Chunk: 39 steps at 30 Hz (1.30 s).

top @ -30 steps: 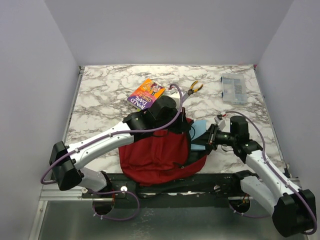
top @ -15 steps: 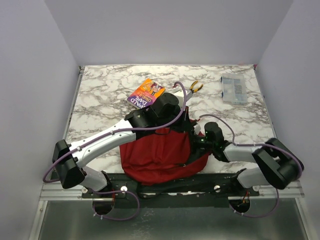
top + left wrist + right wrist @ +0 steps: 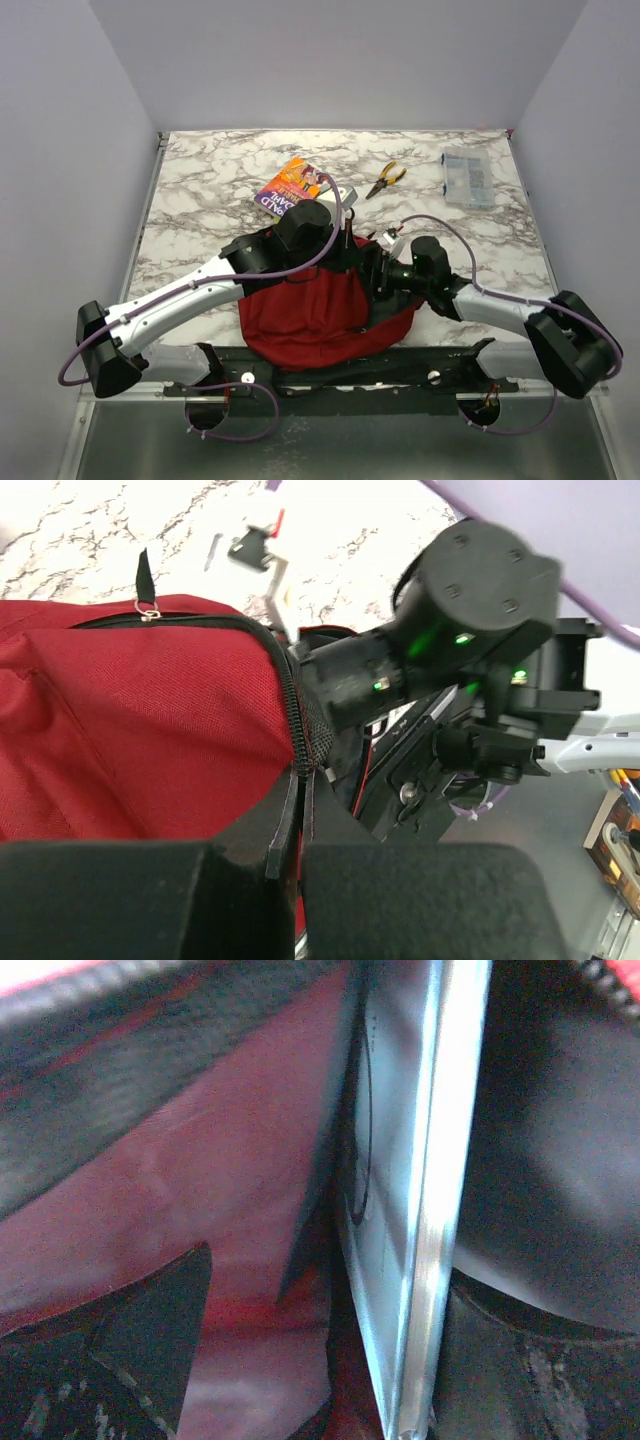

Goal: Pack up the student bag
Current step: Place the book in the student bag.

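The dark red student bag (image 3: 300, 312) lies at the near edge of the table, its mouth facing right. My left gripper (image 3: 300, 820) is shut on the bag's black zipper edge (image 3: 293, 715) and holds the mouth up; from above it sits at the bag's top (image 3: 345, 250). My right gripper (image 3: 376, 268) reaches into the mouth. Inside, its fingers (image 3: 120, 1345) stand apart, open. A thin light blue book (image 3: 410, 1210) stands edge-on between them, against the right finger, with red lining (image 3: 230, 1180) to its left.
On the marble table (image 3: 220, 210) behind the bag lie an orange paperback (image 3: 293, 186), yellow-handled pliers (image 3: 385, 180) and a clear compartment box (image 3: 467, 180). Grey walls close in the table on three sides. The right arm's wrist (image 3: 470, 610) sits close beside my left gripper.
The right arm carried the blue book from beside the bag into its mouth, then opened its jaws. The left arm shifted slightly left, still gripping the zipper edge.
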{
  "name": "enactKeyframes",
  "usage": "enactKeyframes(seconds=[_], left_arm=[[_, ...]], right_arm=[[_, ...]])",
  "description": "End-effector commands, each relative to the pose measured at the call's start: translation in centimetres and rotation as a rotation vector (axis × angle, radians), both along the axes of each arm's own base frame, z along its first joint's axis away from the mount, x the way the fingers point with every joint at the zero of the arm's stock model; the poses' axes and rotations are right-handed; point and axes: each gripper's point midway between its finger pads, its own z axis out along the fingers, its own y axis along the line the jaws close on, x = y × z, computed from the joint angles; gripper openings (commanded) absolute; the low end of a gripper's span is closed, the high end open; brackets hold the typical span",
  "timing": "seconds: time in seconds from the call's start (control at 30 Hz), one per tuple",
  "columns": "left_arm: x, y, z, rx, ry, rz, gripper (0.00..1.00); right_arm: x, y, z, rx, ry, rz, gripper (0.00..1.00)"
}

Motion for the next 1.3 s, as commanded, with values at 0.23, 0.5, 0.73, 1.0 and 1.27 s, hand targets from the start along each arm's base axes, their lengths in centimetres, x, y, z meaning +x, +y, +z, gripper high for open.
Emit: enactKeyframes(seconds=[0.23, 0.5, 0.73, 1.0, 1.27], left_arm=[[-0.3, 1.6, 2.0, -0.058, -0.060, 0.030, 0.00], [0.2, 1.1, 2.4, -0.070, -0.056, 0.042, 0.00], [0.0, 1.6, 1.4, -0.045, -0.055, 0.033, 0.00], [0.0, 1.1, 1.3, -0.049, -0.039, 0.024, 0.00], [0.1, 1.1, 1.3, -0.041, -0.045, 0.020, 0.00]], right_arm=[[1.8, -1.3, 0.5, -0.043, -0.086, -0.086, 0.75], [0.8, 1.6, -0.2, 0.025, -0.054, -0.167, 0.65], [0.6, -2.0, -1.1, -0.114, -0.126, -0.133, 0.79], [0.3, 1.8, 0.3, 0.049, -0.095, -0.154, 0.54], [0.9, -0.6, -1.2, -0.132, -0.136, -0.161, 0.75]])
